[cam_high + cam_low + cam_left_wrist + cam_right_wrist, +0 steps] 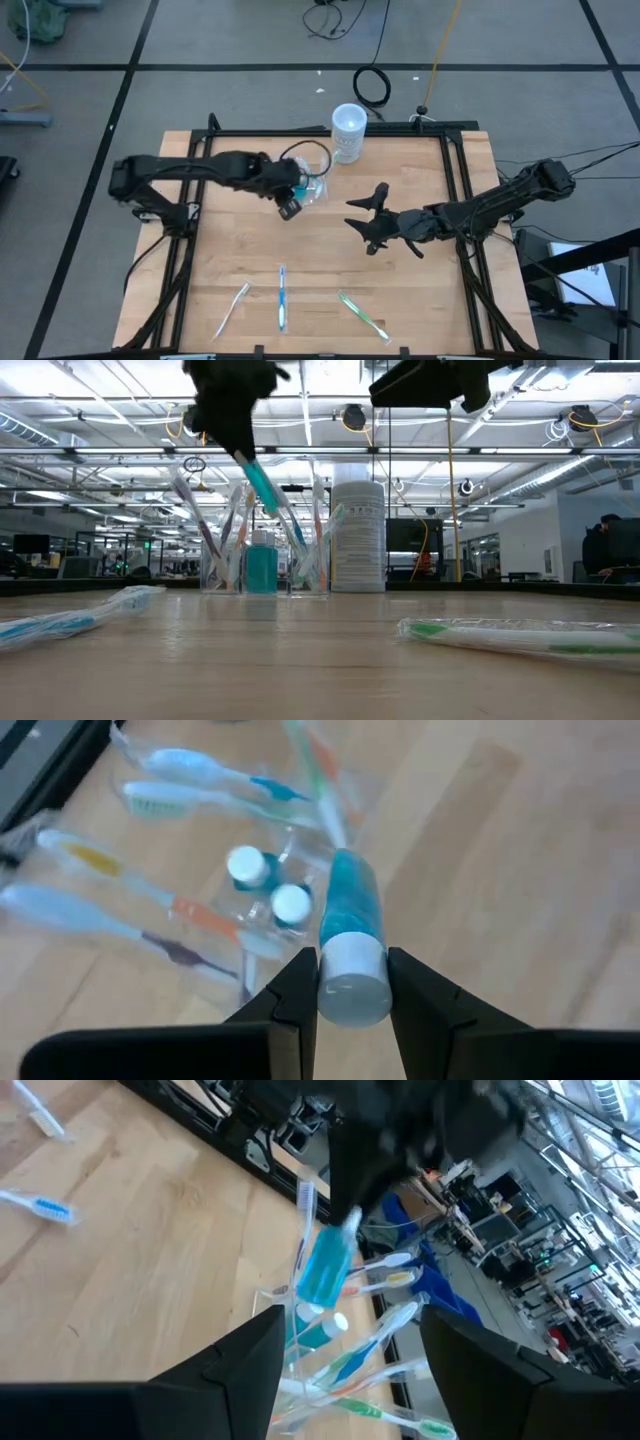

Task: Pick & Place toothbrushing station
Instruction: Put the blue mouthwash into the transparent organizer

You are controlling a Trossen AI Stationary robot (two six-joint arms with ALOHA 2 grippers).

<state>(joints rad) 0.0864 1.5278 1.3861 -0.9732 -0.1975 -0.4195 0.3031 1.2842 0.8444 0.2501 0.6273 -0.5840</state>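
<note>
Toothbrushing station (318,187), a clear holder already stocked with several brushes and 2 capped bottles, stands near the back of the wooden table (420,290) beside a white canister (348,132). Left gripper (350,990) pinches a teal tube (348,935) right over it, so this item looks nearly placed. Right gripper (368,215) hovers nearby, spread wide and empty. 3 toothbrushes (281,298) lie at the front edge, apparently left to load. A bright workshop lies beyond.

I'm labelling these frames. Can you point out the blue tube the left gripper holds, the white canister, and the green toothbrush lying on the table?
blue tube (348,935): left wrist view, its body.
white canister (348,130): high view, its rim.
green toothbrush (362,316): high view, mid-handle.
</note>
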